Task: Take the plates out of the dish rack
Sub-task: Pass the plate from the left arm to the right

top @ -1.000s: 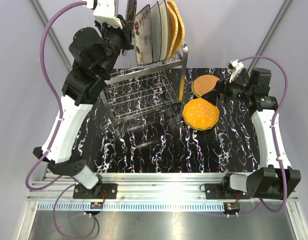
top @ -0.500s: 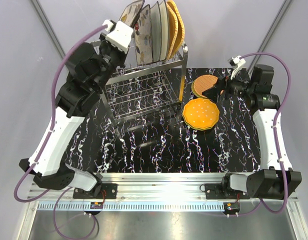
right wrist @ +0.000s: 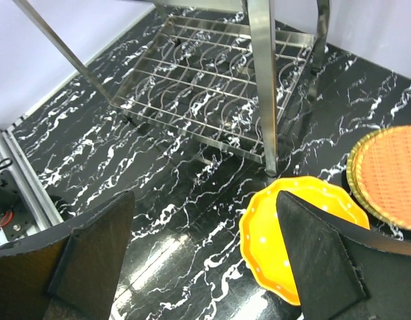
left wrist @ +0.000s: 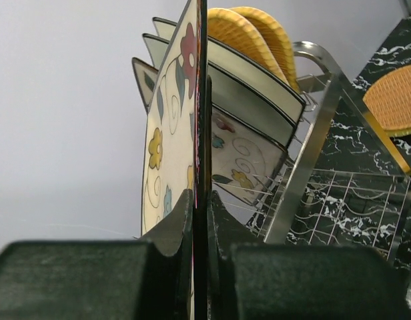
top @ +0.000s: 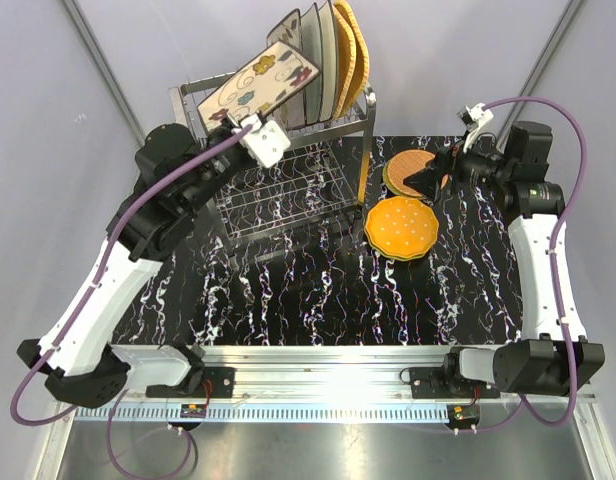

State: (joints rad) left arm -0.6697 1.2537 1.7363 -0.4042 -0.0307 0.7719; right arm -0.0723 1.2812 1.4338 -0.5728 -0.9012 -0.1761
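My left gripper (top: 254, 126) (left wrist: 200, 207) is shut on the edge of a square cream floral plate (top: 259, 82) (left wrist: 167, 143), which is held tilted above the left end of the dish rack (top: 288, 195) (left wrist: 317, 143). Another floral plate (left wrist: 249, 167), white plates (top: 318, 45) (left wrist: 259, 90) and woven tan-orange plates (top: 350, 45) (left wrist: 249, 33) stand upright in the rack's top prongs. An orange dotted scalloped plate (top: 401, 227) (right wrist: 282, 223) and a round woven plate (top: 406, 165) (right wrist: 392, 177) lie on the table to the right. My right gripper (top: 431, 176) (right wrist: 205, 260) hovers open over them.
The black marbled table (top: 318, 290) stretches in front of the rack. The rack's lower wire shelf (right wrist: 205, 80) holds nothing. The rack's steel post (right wrist: 262, 80) stands close to the orange plate. Grey walls enclose the back and sides.
The left arm has drawn the floral plate out of the row and swung it toward the front and down, tilting it from upright toward flat. The right gripper has stayed open and shifted only slightly.
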